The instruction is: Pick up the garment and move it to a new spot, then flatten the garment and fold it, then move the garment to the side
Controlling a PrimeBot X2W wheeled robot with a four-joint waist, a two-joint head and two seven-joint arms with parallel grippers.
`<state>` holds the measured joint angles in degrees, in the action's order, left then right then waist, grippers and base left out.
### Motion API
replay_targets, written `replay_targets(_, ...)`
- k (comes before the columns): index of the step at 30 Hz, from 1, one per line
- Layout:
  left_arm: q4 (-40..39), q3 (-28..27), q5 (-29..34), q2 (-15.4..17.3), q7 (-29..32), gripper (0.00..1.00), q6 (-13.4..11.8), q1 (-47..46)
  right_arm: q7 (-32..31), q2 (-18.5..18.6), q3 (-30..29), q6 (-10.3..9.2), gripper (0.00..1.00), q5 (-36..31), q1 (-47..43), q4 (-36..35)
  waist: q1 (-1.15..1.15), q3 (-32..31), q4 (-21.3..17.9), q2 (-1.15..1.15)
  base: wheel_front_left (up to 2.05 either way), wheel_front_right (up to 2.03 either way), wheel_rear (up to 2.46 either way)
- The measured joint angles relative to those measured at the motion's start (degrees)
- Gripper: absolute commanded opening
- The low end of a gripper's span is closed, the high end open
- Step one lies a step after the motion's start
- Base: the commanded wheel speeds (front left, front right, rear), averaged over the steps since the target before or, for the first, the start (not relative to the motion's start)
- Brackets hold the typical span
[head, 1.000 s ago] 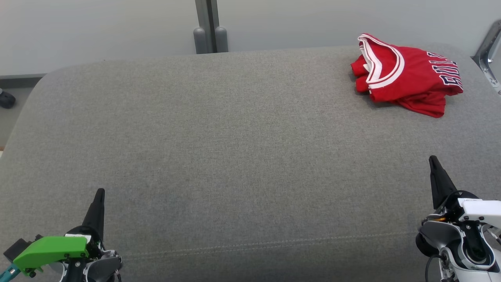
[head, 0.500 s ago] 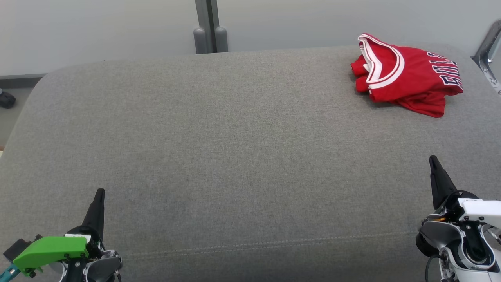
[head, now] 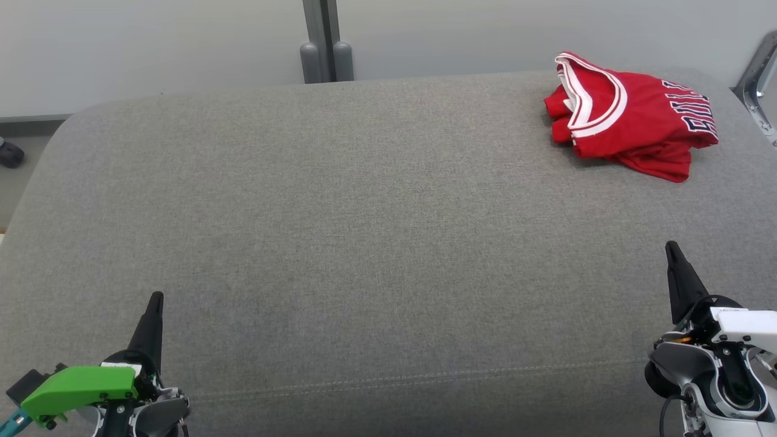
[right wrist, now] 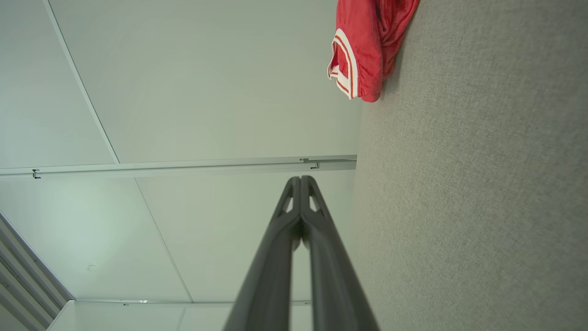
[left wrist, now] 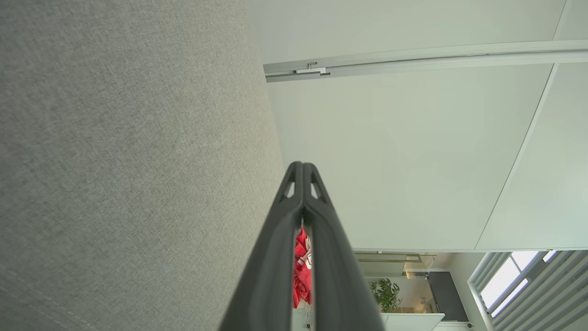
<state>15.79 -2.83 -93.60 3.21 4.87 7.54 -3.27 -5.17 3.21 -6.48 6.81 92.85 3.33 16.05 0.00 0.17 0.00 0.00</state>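
Head camera: high, looking forward and down over grey upholstered surface (head: 364,230), far wall (head: 152,48) at top. Left wrist camera: low, close, skimming along my left gripper (left wrist: 302,166), rolled sideways (surface on its left). Right wrist camera: mirrored, along my right gripper (right wrist: 301,179). All three share red garment (head: 631,121) at far right corner.

A big table covered in grey cloth stands in front of a pale wall (head: 152,48) with a grey post (head: 320,30). Far off there is a bright window (left wrist: 503,281) and a small green plant (left wrist: 386,294).
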Motion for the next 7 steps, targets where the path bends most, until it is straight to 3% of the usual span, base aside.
replay_targets(7,0.0,-0.03,0.0,-0.04,0.12,0.0,0.0,0.0,0.0,-0.01,-0.02,0.0,0.0,0.0,0.0,0.0,0.0,0.0,0.0,0.0,0.0,0.0,0.0)
